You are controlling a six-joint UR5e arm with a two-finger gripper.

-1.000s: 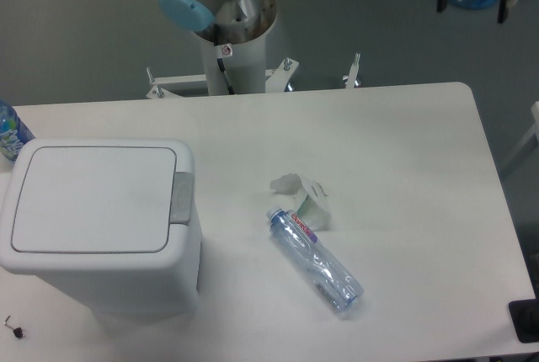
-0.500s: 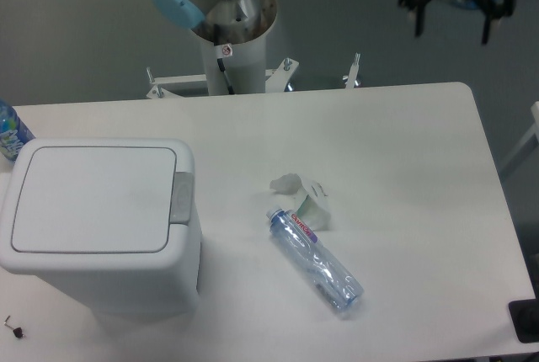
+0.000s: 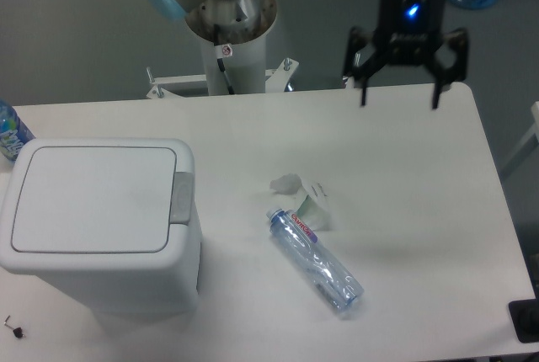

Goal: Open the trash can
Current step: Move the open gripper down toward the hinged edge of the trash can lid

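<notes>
Sitting at the left end of the counter (image 3: 404,151) is the trash can (image 3: 97,223), lid flat and shut, grey button strip on its right edge. A blue bottle (image 3: 12,130) peeks out behind it. Mid-counter there's crumpled paper (image 3: 305,198) touching a clear bottle (image 3: 316,261) lying on its side. Up over the far right edge hangs the hand (image 3: 400,84), fingers spread wide, holding nothing.

1. The trash can (image 3: 97,223), lid shut, stands at the worktop's (image 3: 404,168) left.
2. The pincer (image 3: 399,97) hangs wide open above the far edge.
3. A plastic bottle (image 3: 316,261) lies beside crumpled paper (image 3: 303,198).
</notes>
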